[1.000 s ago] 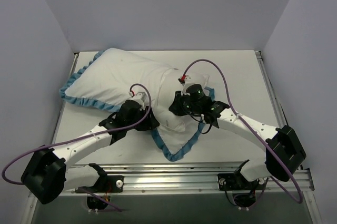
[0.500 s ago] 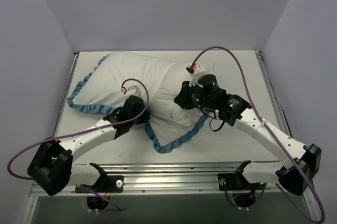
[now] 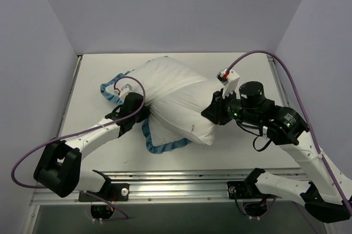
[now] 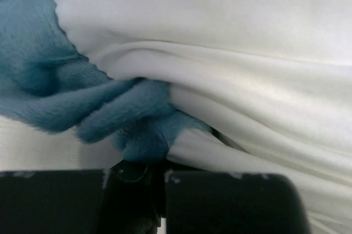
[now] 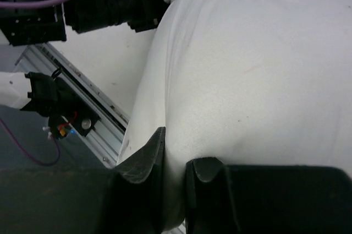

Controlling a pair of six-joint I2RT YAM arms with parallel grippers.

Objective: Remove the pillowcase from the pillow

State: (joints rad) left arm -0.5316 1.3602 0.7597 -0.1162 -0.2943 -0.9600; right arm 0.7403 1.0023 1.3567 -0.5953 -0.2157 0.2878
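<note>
One pillow (image 3: 190,114), one pillowcase (image 3: 162,147), one table (image 3: 250,69), and two end effectors: left end effector (image 3: 141,110), right end effector (image 3: 211,114).

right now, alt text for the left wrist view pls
Close-up: the left gripper pinches the pillowcase at its bunched blue ruffled trim. Taut folds of white fabric fill the right of the frame.

right gripper (image 3: 212,113) pulled pillow (image 3: 190,104) rightward | pillowcase (image 3: 165,147) bunched toward left gripper (image 3: 145,107)

White links (image 3: 91,137), black joints (image 3: 58,168), purple cables (image 3: 263,53); right tool (image 5: 177,162) matte black; green wrist lights (image 3: 234,114).
</note>
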